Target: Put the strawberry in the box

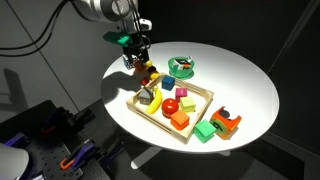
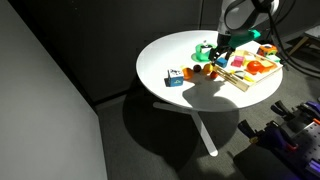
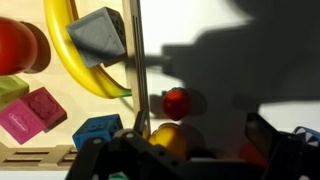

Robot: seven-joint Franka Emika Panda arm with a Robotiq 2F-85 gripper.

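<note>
Now, gripper (image 3: 185, 150): your fingers stand apart in the wrist view, with nothing clamped between them; in both exterior views the gripper (image 1: 135, 62) hangs low over the table (image 1: 240, 80), just outside one corner of the box (image 1: 204, 96).
Strawberry (image 3: 177, 101): small and red, it lies on the white tabletop outside the box, just beside the wooden wall and ahead of your fingers, not touching them.
Box (image 3: 75, 105): light wood with low walls; the wrist view shows a banana (image 3: 75, 50), a grey block (image 3: 100, 35), a pink block (image 3: 32, 112) and a blue block (image 3: 98, 130) inside.
Orange-yellow object (image 3: 165, 138): partly hidden under the gripper body; you cannot tell what it is.
Green bowl (image 1: 182, 67): on the table beyond the box, well apart from the gripper.
</note>
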